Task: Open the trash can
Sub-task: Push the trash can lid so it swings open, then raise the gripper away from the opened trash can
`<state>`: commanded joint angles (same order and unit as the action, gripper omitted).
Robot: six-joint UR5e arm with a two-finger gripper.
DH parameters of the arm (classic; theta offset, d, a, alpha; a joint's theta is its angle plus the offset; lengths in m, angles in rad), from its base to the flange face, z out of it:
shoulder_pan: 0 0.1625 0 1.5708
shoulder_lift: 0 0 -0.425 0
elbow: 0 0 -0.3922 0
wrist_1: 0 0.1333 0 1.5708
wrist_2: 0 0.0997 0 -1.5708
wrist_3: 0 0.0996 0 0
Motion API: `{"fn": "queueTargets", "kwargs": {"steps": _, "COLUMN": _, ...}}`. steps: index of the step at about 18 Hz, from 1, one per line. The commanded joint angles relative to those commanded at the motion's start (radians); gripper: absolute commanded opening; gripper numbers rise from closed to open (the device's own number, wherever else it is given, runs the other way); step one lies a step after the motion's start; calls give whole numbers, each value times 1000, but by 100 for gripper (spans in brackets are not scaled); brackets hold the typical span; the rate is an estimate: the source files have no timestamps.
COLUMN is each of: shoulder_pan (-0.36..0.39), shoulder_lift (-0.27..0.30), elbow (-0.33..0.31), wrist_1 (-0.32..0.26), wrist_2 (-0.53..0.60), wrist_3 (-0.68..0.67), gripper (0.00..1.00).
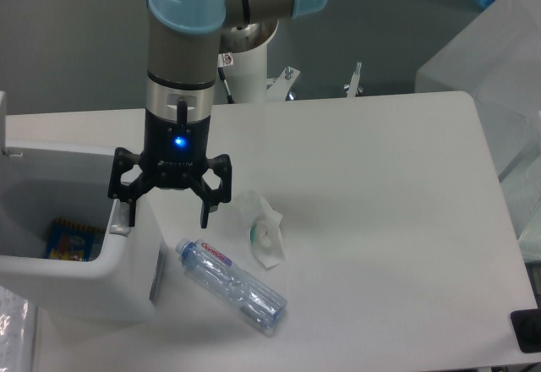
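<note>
The white trash can [84,283] sits at the table's left edge with its lid [2,123] swung up; only a sliver of the lid shows at the frame's left edge. Its inside is exposed, with a colourful packet [66,238] lying at the bottom. My gripper [167,217] hangs open over the can's right rim. One finger [130,212] rests on the grey push tab [119,229], while the other hangs over the table beside the can.
A clear plastic bottle [231,284] lies on its side right of the can. A crumpled white wrapper [264,230] lies just behind it. A translucent box [494,76] stands at the far right. A black object [527,330] sits at the lower right corner.
</note>
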<state>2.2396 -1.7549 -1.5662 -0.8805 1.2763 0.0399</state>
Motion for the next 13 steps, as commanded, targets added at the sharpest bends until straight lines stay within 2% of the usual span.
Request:
{"fn": "queueTargets", "kwargs": {"steps": 4, "shoulder_pan": 9, "shoulder_lift": 3, "elbow": 32, "wrist_1": 8, "wrist_2": 2, "wrist_3": 34, "gripper": 100}}
{"fn": "queueTargets", "kwargs": {"steps": 7, "shoulder_pan": 31, "shoulder_lift": -6, "elbow": 78, "wrist_1": 55, "wrist_2": 8, "wrist_3": 71, "gripper": 100}}
{"fn": "queueTargets", "kwargs": {"steps": 10, "shoulder_pan": 32, "shoulder_lift": -29, "elbow": 118, "wrist_1": 75, "wrist_2": 136, "wrist_3": 89, "gripper": 100}}
{"fn": "queueTargets", "kwargs": {"steps": 13, "shoulder_pan": 32, "shoulder_lift": -44, "elbow": 127, "wrist_1": 72, "wrist_2": 245, "wrist_3": 188, "gripper": 100}}
